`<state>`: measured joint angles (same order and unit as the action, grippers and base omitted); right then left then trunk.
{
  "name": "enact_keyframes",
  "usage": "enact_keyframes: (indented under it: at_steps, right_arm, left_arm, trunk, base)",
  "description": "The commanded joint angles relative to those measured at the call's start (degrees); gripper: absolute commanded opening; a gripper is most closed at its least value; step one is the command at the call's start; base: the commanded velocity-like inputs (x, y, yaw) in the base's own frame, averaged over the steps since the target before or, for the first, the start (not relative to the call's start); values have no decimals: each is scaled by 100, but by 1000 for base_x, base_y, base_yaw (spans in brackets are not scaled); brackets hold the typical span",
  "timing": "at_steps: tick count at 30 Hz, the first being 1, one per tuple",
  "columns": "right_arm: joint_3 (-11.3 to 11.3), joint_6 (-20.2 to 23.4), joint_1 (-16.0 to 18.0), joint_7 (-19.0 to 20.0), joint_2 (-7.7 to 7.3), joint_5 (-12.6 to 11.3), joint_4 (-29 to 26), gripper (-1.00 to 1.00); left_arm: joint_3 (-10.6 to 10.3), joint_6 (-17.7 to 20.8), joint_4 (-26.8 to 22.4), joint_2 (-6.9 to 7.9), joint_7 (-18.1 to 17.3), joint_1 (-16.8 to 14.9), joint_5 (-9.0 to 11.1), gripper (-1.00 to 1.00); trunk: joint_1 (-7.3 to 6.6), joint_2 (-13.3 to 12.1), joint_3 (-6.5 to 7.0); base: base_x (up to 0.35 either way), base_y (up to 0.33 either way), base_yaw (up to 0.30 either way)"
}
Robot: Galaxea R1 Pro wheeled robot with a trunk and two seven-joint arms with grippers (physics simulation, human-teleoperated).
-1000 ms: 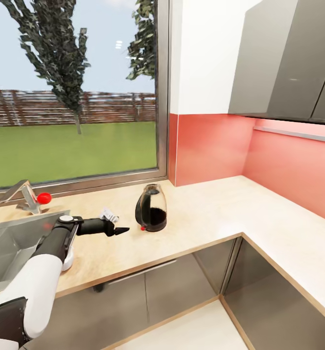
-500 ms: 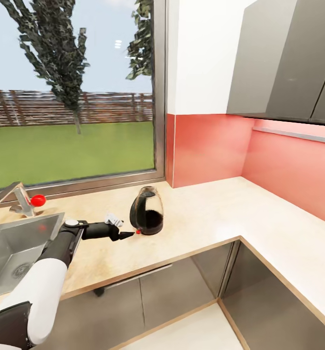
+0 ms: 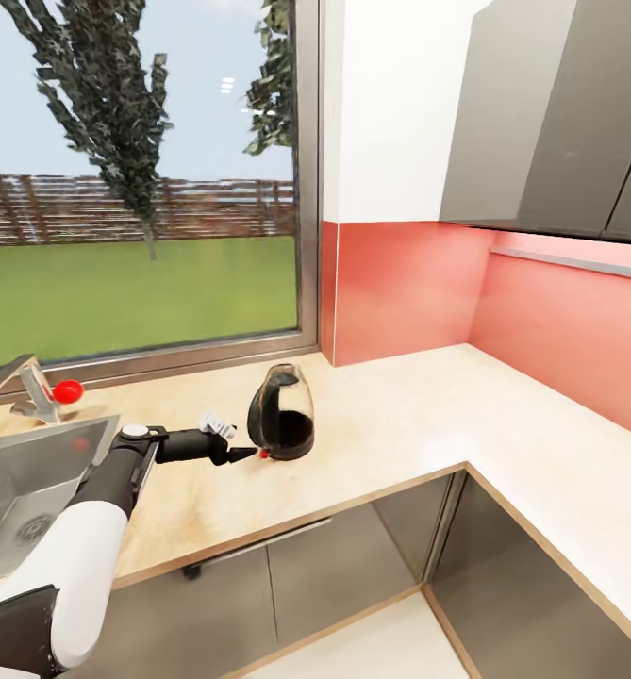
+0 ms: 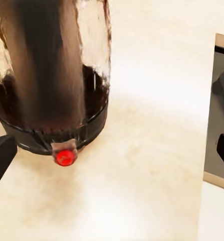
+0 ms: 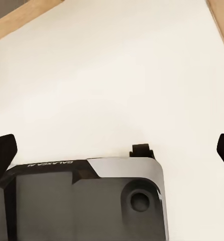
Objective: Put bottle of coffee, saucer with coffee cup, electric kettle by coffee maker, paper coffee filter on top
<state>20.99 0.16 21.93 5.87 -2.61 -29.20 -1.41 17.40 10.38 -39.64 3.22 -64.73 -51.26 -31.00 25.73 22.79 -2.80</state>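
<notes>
Kettle (image 3: 281,426) upright on countertop (image 3: 419,415) below the window, a little back from the front edge, coffee maker unseen, so placement looks unfinished. Left gripper (image 3: 244,454) just beside the kettle's base; finger spread cannot tell. Right gripper (image 5: 112,145) fingers wide, holding nothing, above base and floor. Bare counter runs right to the corner; sink (image 3: 32,490) left.
</notes>
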Motion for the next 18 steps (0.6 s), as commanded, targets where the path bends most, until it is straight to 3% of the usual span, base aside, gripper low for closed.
enact_keyframes:
  at_steps: [1,11,18]
  right_arm:
    - [46,2,5,20,-2,-60,0,100]
    - [46,2,5,20,-2,-60,0,100]
    - [46,2,-4,20,-2,-60,0,100]
  left_arm:
    - [26,60,-8,-6,-38,-7,-29,100]
    - [10,60,-8,-33,-40,-6,-29,100]
    - [9,60,-8,-40,-40,-7,-29,100]
  trunk:
    - [6,13,-13]
    - [6,13,-13]
    - [6,13,-13]
  base:
    - [151,0,0]
    - [31,0,0]
    - [129,0,0]
